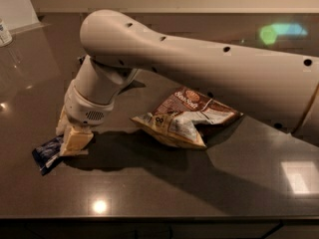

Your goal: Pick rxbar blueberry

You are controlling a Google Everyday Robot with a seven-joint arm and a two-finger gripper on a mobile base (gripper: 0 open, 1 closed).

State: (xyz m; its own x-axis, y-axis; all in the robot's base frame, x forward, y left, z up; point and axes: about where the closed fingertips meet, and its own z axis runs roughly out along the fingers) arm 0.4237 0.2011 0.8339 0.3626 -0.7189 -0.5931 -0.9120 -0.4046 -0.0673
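Note:
The rxbar blueberry point(46, 154) is a slim dark blue bar at the left of the dark countertop point(149, 193). My gripper point(68, 142) hangs from the big cream arm and is shut on the bar's right end. One cream finger point(76, 139) shows in front and the other sits behind it. The bar's left end sticks out to the lower left, just above the counter.
A cream-and-brown chip bag point(185, 117) lies crumpled at the centre, right of the gripper. The arm point(209, 68) spans the upper right. A pale container point(5, 33) stands at the far left edge. The counter's front edge runs along the bottom.

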